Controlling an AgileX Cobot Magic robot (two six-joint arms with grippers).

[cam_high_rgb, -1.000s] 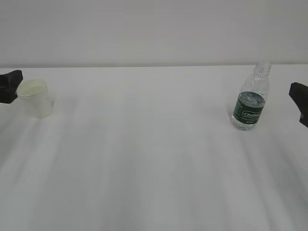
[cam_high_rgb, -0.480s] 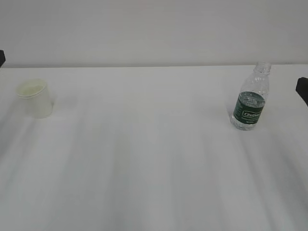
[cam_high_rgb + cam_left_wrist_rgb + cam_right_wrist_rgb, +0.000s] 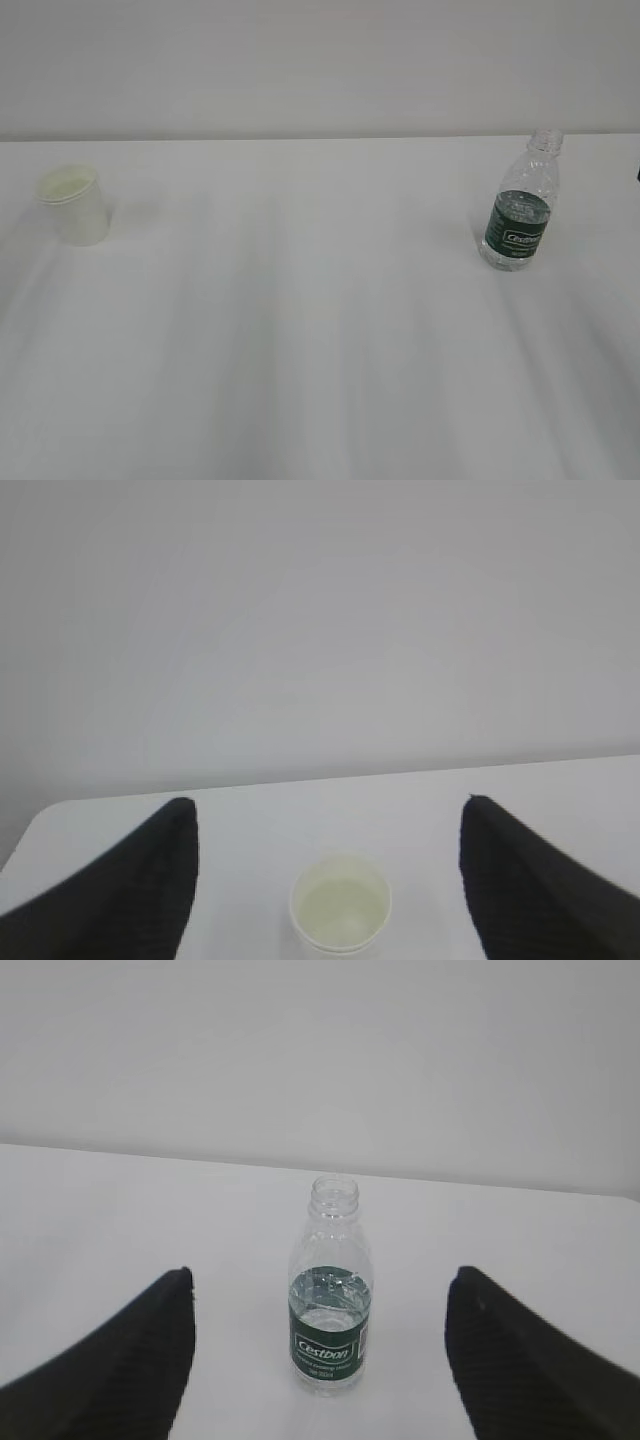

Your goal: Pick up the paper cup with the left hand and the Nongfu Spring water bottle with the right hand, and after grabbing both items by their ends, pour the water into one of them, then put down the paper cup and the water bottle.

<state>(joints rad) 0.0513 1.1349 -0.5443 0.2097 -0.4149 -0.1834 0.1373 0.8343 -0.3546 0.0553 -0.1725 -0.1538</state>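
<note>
The paper cup [image 3: 73,205] stands upright at the far left of the white table, small and white with a pale cream inside. In the left wrist view the cup [image 3: 340,904] sits ahead of and below my left gripper [image 3: 328,801], which is open and clear of it. The Cestbon water bottle [image 3: 521,205] stands upright at the right, clear and capless with a dark green label. Water [image 3: 330,1298] fills it to about the top of the label. My right gripper [image 3: 322,1271] is open, with the bottle [image 3: 330,1360] standing apart ahead of its fingers. Neither gripper shows in the exterior view.
The white table [image 3: 300,330] meets a plain pale wall [image 3: 320,60] at its far edge. The cup stands near the table's left corner [image 3: 40,825].
Both grippers have drawn back sideways out of the exterior view, the left one away from the cup and the right one away from the bottle. Cup and bottle have not moved.
</note>
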